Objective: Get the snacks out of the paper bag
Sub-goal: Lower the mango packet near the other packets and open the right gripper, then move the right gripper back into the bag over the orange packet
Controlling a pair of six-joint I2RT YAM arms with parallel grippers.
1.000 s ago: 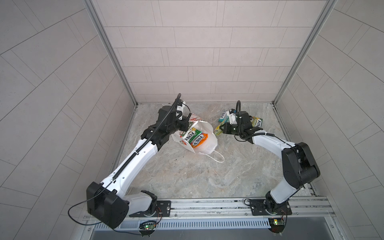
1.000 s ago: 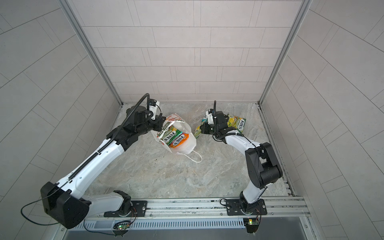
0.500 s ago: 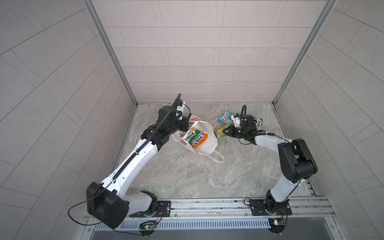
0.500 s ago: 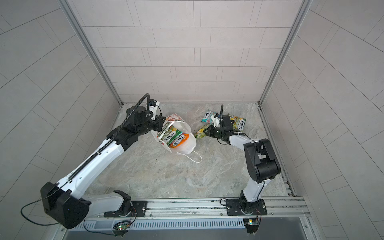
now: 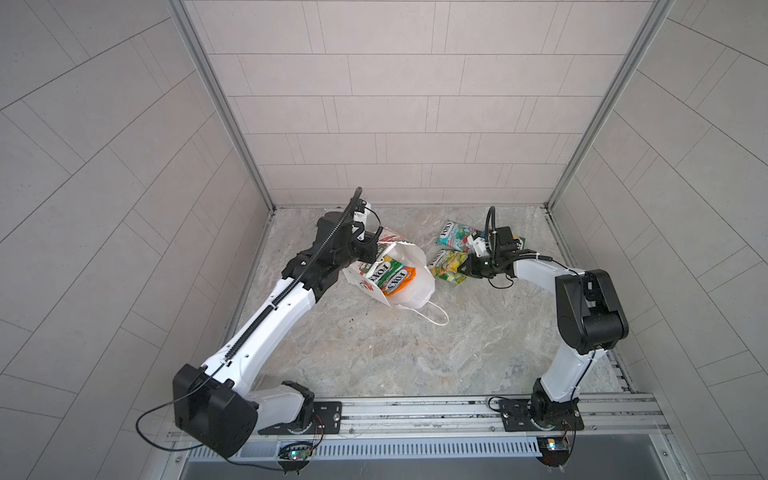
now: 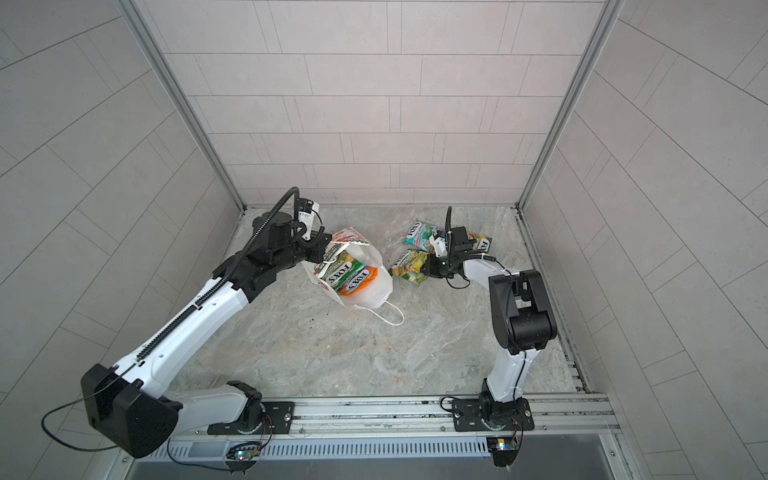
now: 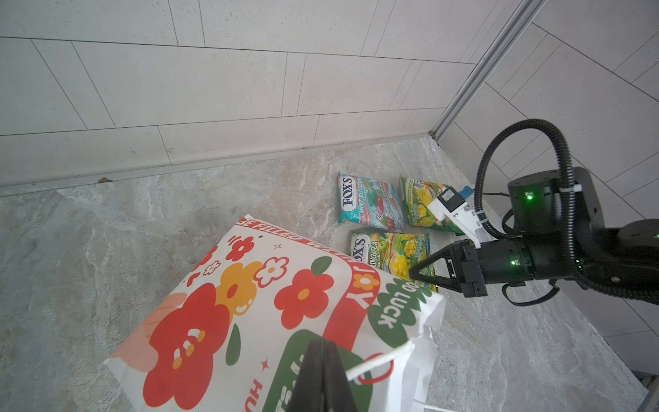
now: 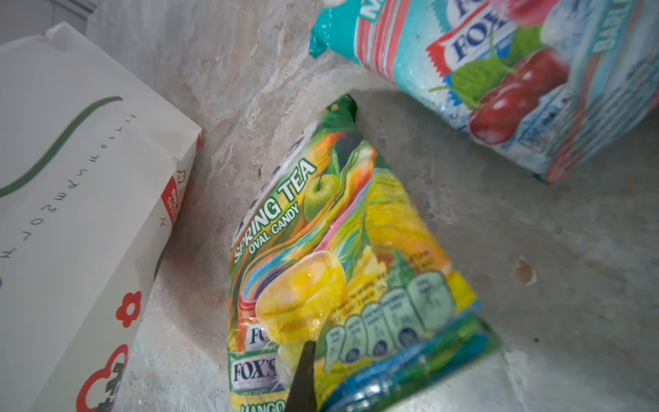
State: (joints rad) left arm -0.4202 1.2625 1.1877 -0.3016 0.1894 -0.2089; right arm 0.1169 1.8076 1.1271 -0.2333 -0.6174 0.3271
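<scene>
The white paper bag (image 5: 417, 286) (image 6: 376, 286) (image 7: 249, 321) (image 8: 71, 178) leans tilted on the floor, mouth up, with several FOX'S snacks (image 5: 390, 276) (image 6: 351, 277) showing inside. My left gripper (image 5: 371, 254) (image 6: 325, 249) (image 7: 322, 344) is shut on the bag's upper edge. To the bag's right, my right gripper (image 5: 464, 268) (image 6: 424, 268) (image 7: 413, 274) (image 8: 307, 347) is shut on one end of a green-yellow snack packet (image 5: 446, 266) (image 6: 409, 266) (image 7: 392, 249) (image 8: 338, 257) that touches the floor. A teal-red packet (image 5: 455, 233) (image 6: 419, 233) (image 7: 369, 205) (image 8: 499, 71) lies just behind.
Another green-yellow packet (image 5: 518, 241) (image 6: 482, 243) (image 7: 420, 203) lies half hidden under the right wrist, near the right wall. A cord handle (image 5: 436, 318) (image 6: 392, 318) trails from the bag toward the front. The back wall stands close behind the packets.
My right gripper has drawn the green-yellow packet a little rightward and down, away from the bag, and its elbow has swung slightly toward the back wall. The left arm and the bag have stayed still.
</scene>
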